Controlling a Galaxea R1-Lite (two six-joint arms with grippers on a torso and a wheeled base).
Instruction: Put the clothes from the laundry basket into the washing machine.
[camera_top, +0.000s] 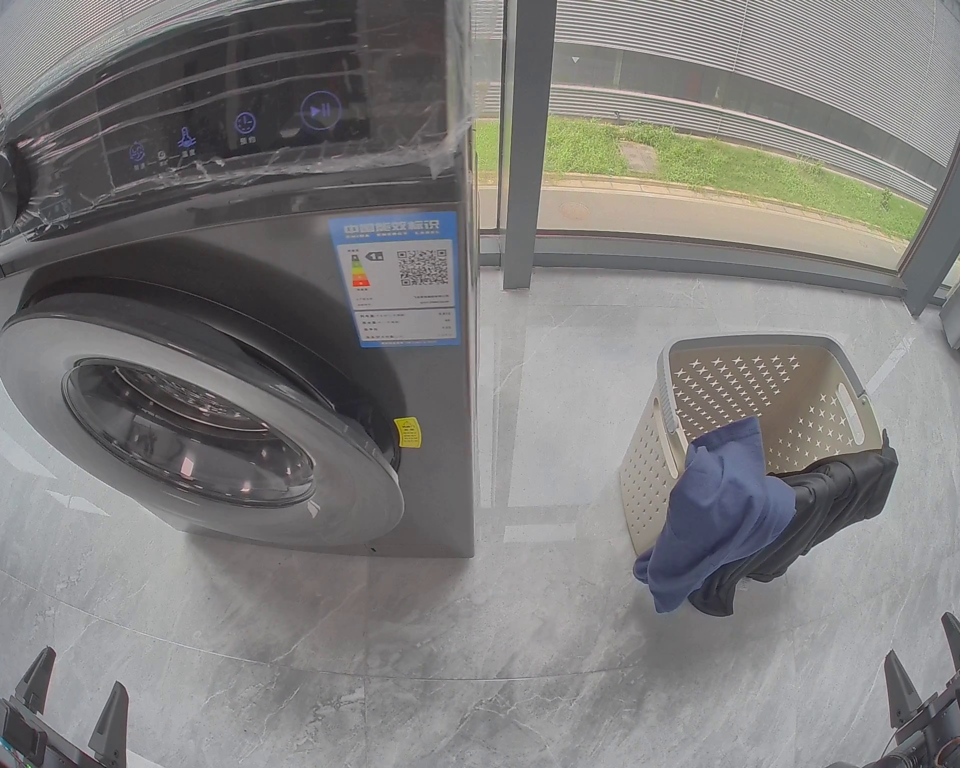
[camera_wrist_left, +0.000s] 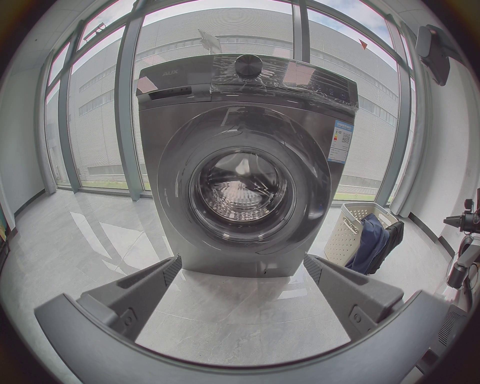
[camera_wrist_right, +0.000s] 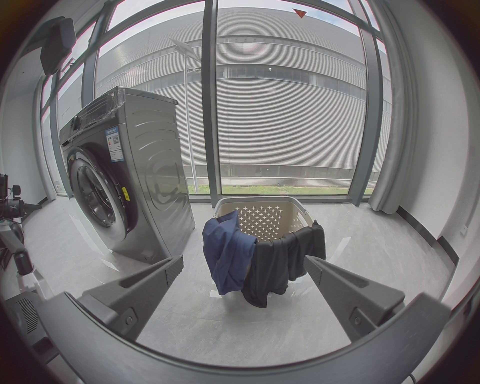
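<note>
Head view: a blue garment (camera_top: 720, 510) and a black garment (camera_top: 835, 495) drape over the laundry basket (camera_top: 765, 390) rim, beside the shut washing machine (camera_top: 250, 300). Left wrist view: the left end effector (camera_wrist_left: 242, 262) is spread apart, facing the machine. Right wrist view: the right end effector (camera_wrist_right: 244, 262) is apart, facing the basket.

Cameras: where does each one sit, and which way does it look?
Head view: on the head, looking down at washing machine and laundry basket; left gripper, right gripper at bottom corners.
Left wrist view: left wrist, facing the machine's closed door between its open fingers.
Right wrist view: right wrist, facing the basket, blue garment and black garment draped over its rim, between its open fingers.
All share machine and basket.
</note>
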